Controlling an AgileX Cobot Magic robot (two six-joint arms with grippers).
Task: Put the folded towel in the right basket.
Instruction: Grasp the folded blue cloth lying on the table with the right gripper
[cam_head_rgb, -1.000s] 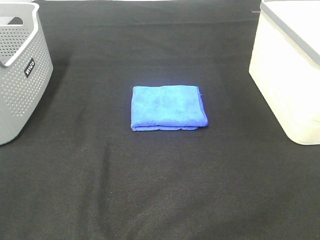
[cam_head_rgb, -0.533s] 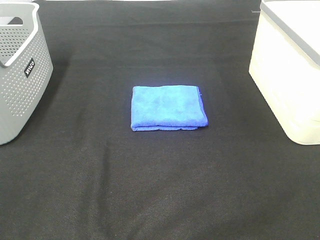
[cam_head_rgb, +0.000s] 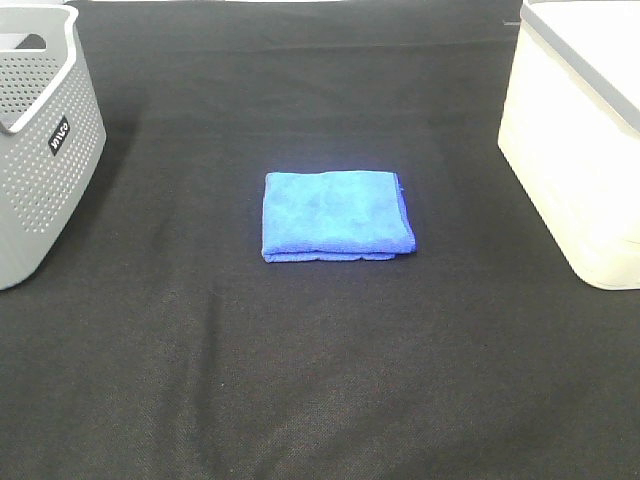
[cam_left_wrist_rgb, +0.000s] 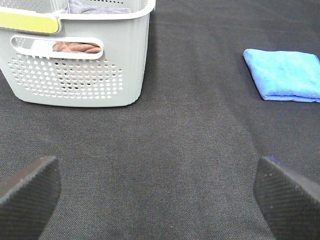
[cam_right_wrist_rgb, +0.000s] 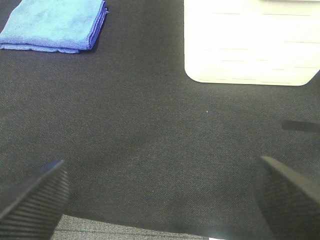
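Folded blue towel (cam_head_rgb: 337, 216) flat on the black table (cam_head_rgb: 320, 390), right in the middle. Neat and square, with the layered edges toward the near side. Sitting between the two baskets, well apart from both. White basket (cam_head_rgb: 580, 170) on the right side of the table, tall and plain. Grey basket (cam_head_rgb: 40, 150) on the left side, full of small holes, with a handle hole near the top.

Left gripper (cam_left_wrist_rgb: 159, 195) high over the table, fingers (cam_left_wrist_rgb: 30, 195) far apart, only black table between them. Holding nothing. Towel well ahead of it, off to the side away from the grey basket, not touching. Grey basket ahead too, on the other side, with a brown cloth (cam_left_wrist_rgb: 75, 47) showing through the handle hole and a grey cloth (cam_left_wrist_rgb: 97, 7) on top.

Right gripper (cam_right_wrist_rgb: 162, 197) high over the table as well, fingers (cam_right_wrist_rgb: 35, 200) far apart, gripping nothing. Towel well ahead of it, off to one side, not touching. White basket ahead on the other side, a bit nearer to this gripper than the towel.
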